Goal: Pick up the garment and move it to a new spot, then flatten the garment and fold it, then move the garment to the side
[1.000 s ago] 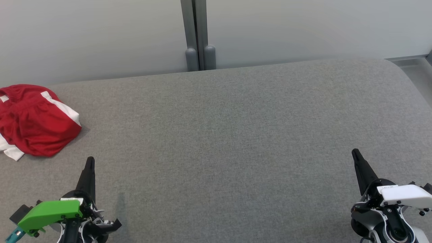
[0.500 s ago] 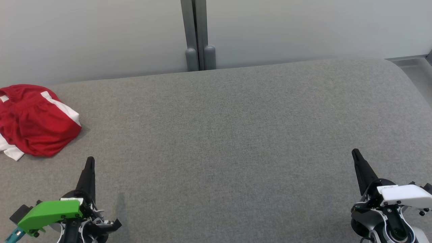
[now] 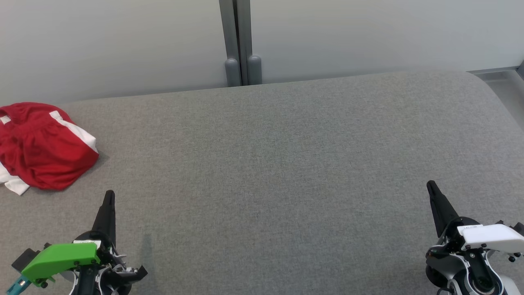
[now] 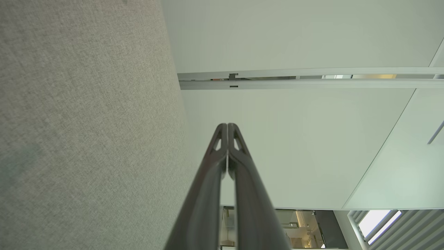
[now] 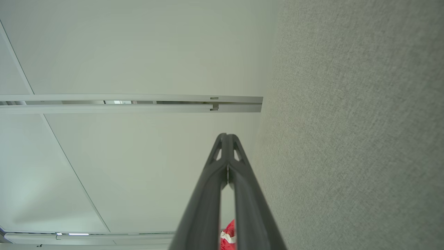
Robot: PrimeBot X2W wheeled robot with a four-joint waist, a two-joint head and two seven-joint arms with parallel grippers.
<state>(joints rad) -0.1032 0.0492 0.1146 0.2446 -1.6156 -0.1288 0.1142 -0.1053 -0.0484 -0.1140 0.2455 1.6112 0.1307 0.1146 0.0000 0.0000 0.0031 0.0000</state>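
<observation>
Head view: the red-and-white garment (image 3: 41, 147) is seen bunched up at the grey cushion's (image 3: 278, 164) far-left edge, untouched. Left gripper (image 3: 109, 193) and right gripper (image 3: 429, 184) are parked over the cushion's near corners, both clamped closed on nothing. Left wrist view: jaws are pressed tip to tip. Right wrist view: same deal, with a bit of the garment glimpsed between them.

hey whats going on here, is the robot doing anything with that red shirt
Nothing is being handled right now. The red and white garment lies bunched up at the far left of the grey padded surface, untouched and not flattened. The left end effector and the right end effector are both shut and empty, low near the front of the surface. The left one is nearer the garment but apart from it.
</observation>
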